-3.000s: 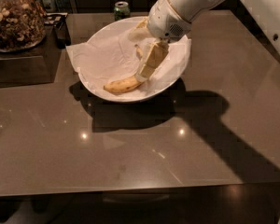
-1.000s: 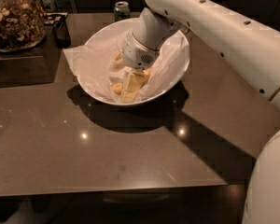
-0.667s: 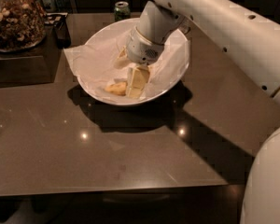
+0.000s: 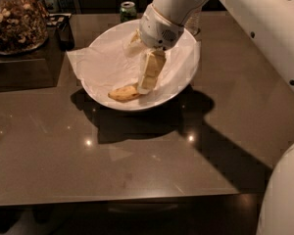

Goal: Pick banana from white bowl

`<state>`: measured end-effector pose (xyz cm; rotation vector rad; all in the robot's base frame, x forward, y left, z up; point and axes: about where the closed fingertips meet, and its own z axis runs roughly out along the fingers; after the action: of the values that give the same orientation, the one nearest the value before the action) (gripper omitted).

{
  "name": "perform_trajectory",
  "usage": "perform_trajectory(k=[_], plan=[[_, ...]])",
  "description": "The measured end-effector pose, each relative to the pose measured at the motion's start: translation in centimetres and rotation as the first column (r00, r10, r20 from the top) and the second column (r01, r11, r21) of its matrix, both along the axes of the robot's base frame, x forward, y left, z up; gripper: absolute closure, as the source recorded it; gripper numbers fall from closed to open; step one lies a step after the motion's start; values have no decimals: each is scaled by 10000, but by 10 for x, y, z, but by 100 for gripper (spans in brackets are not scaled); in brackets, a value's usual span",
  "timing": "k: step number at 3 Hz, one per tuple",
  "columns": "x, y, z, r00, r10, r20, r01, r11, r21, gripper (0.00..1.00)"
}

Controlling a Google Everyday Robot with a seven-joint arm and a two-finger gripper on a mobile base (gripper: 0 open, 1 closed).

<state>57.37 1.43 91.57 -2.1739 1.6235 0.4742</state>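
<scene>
The white bowl [image 4: 186, 84] stands on the dark table, lined with crinkled white paper [image 4: 103, 62] that sticks out past its left rim. The yellow banana [image 4: 122, 93] lies at the bowl's front bottom, on the paper. My gripper [image 4: 148, 80] reaches down into the bowl from the white arm [image 4: 171, 13] above. Its tip is at the banana's right end, touching or just over it. The banana's right tip is hidden behind the gripper.
A glass jar of nuts [image 4: 17, 18] stands at the far left on a dark raised block [image 4: 24, 72]. A green can [image 4: 128, 9] is behind the bowl and a dark object [image 4: 63, 31] is left of it. The table's front edge [image 4: 112, 197] runs below.
The gripper has shifted slightly right and up from over the banana. More of the banana now shows to its left, still lying in the bowl.
</scene>
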Motion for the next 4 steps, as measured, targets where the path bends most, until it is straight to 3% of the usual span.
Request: perform_trajectory(k=[1, 2, 4], plan=[[7, -1, -5, 9996, -123, 236, 122, 9999, 58, 29], [14, -2, -22, 9989, -225, 402, 217, 9996, 202, 25], [20, 3, -57, 9997, -86, 239, 79, 9995, 292, 25]])
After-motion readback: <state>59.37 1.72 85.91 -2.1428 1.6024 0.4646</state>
